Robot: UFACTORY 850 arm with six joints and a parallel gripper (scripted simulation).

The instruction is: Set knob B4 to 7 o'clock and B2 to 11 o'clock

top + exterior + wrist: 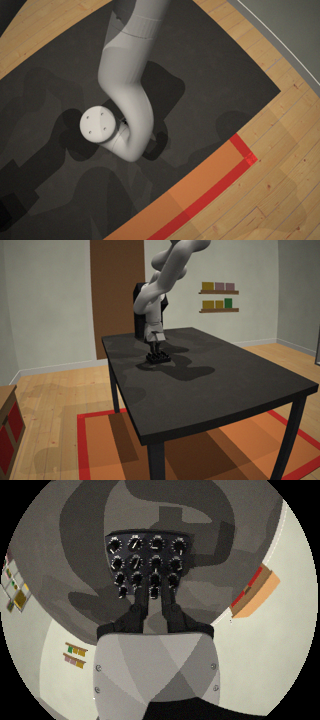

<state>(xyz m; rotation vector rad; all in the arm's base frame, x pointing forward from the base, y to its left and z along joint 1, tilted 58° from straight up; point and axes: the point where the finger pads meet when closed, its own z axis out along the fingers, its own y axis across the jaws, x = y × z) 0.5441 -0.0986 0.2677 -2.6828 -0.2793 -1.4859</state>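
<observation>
Top view: the black knob box is almost fully hidden under the pale grey robot arm (124, 85); the dark two-finger gripper isn't visible there at all.

Exterior view: black knob box (158, 357) too small to read any knob lines, marks or printed names. Arm's upper links cut off by the top edge. Dark two-finger gripper (154, 347) fingertips merge with the knobs, so which knob they're over can't be told.

Wrist view: small black round knobs (135, 543) show white lines, clearest in the upper rows. Fingers partly cover the nearest row's second and fourth knobs from the left. Contact with a knob can't be told.
</observation>
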